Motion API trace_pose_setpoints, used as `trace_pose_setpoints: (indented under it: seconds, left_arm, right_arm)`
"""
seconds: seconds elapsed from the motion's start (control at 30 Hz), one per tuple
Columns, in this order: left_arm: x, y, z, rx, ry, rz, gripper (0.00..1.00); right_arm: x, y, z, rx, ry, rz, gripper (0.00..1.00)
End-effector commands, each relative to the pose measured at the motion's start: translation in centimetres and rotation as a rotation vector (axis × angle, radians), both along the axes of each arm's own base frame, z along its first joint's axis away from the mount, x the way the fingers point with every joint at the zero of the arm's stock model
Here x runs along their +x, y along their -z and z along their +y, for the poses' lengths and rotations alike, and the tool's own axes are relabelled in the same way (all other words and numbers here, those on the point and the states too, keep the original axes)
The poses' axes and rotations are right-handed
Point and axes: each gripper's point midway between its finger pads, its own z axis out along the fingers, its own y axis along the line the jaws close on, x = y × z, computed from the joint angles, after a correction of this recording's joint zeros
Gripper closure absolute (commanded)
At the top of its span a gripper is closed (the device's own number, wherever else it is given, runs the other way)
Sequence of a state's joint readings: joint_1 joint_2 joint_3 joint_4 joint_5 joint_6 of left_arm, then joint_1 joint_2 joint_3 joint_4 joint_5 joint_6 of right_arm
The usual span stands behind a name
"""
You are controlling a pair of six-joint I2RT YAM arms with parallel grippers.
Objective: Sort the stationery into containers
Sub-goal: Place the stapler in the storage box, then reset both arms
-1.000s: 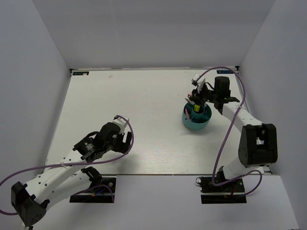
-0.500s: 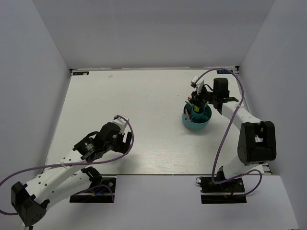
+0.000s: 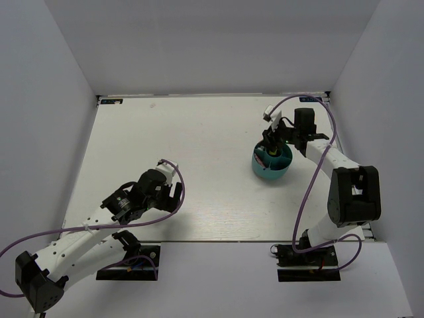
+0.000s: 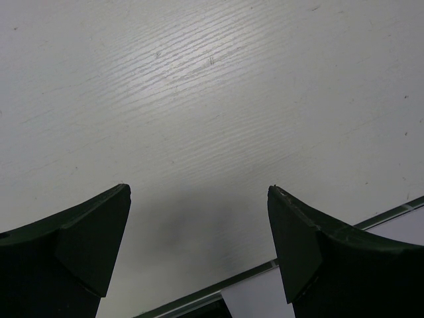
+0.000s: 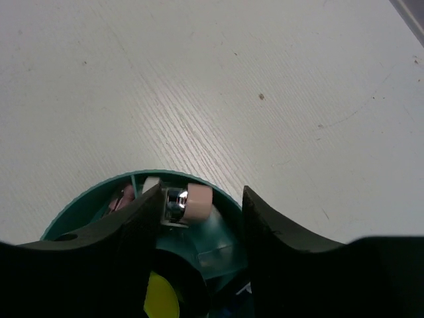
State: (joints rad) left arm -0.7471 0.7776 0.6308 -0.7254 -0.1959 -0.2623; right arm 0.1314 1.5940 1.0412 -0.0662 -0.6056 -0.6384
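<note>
The teal organiser sits on the right side of the bench, nearer the far right corner than the near one. Things stand inside it. At its far rim lies a short pink and white marker with a shiny silver ring. Below that is a black highlighter with a yellow end. A small pink bit shows on the left, but I cannot tell what it is.

The right claw hangs over the far side of the organiser. Its two fingers reach down on each side of the marker. The marker is just beside one finger, with a gap to the other. The claw is released and grasps nothing.

The left claw is near the near edge of the bench, on the left side. Its fingers are spread wide over bare white bench, with nothing between them.
</note>
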Motion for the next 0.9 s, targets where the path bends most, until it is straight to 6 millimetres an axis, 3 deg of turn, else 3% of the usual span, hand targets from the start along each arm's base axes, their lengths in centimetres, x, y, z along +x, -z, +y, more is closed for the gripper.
trace_pose_setpoints:
  seconds: [0.0,0.27,0.33,0.37,0.4,0.5,0.53,0.6,0.63,0.67,0.7,0.73,0.77,0.8,0.83,0.87]
  left_arm:
    - [0.4,-0.3,0.0,-0.006,-0.004,-0.019,0.06]
    - [0.4,-0.4,0.0,-0.005,-0.004,-0.023,0.06]
    - [0.4,-0.3,0.1,-0.005,-0.005,-0.023,0.06]
    - [0.4,-0.3,0.1,-0.004,-0.005,-0.022,0.06]
    - [0.4,-0.3,0.1,-0.003,-0.006,-0.023,0.06]
    - [0.5,-0.4,0.1,-0.005,-0.011,-0.028,0.07]
    - [0.4,-0.3,0.2,0.0,-0.012,-0.024,0.09]
    - [0.6,-0.5,0.1,-0.006,-0.012,-0.031,0.32]
    - [0.6,-0.4,0.2,-0.002,-0.014,-0.033,0.52]
    - [0.8,-0.7,0.3,-0.001,-0.025,-0.044,0.93]
    - [0.9,-0.8,0.4,-0.002,-0.041,-0.045,1.0]
    - [1.0,-0.9,0.7,0.004,-0.055,-0.052,1.0]
    - [1.3,-1.1,0.8,0.005,-0.064,-0.066,1.0]
    - [1.5,-1.3,0.8,-0.002,-0.078,-0.074,1.0]
    - [1.8,-1.6,1.0,0.001,-0.093,-0.088,0.87]
    - [2.1,-1.8,1.3,0.01,-0.112,-0.099,0.57]
  right_arm:
    - [1.1,-2.5,0.1,0.007,0.003,-0.068,0.42]
    - [1.6,-4.1,0.1,0.032,0.016,-0.094,0.39]
    - [1.5,-5.0,0.3,0.055,0.018,-0.1,0.45]
    - [1.6,-5.7,0.4,0.068,0.024,-0.1,0.49]
    - [1.4,-6.4,0.6,0.09,0.028,-0.096,0.62]
    - [1.0,-8.9,1.1,0.135,0.023,-0.081,0.86]
    - [0.4,-10.6,1.6,0.168,0.009,-0.052,0.98]
    - [-1.1,-10.7,1.8,0.182,0.02,0.04,1.0]
    - [-1.4,-12.1,1.8,0.213,0.047,0.067,1.0]
    - [-2.4,-12.0,1.4,0.196,0.088,0.15,1.0]
    - [-2.4,-13.5,1.2,0.199,0.105,0.154,0.99]
    - [-2.5,-13.3,1.1,0.193,0.115,0.194,0.82]
    - [-3.6,-14.1,0.7,0.175,0.14,0.258,0.72]
    - [-3.9,-13.8,0.4,0.162,0.16,0.287,0.32]
    - [-4.2,-13.8,0.0,0.147,0.189,0.303,0.1]
    - [-5.0,-12.5,-0.6,0.115,0.245,0.36,0.1]
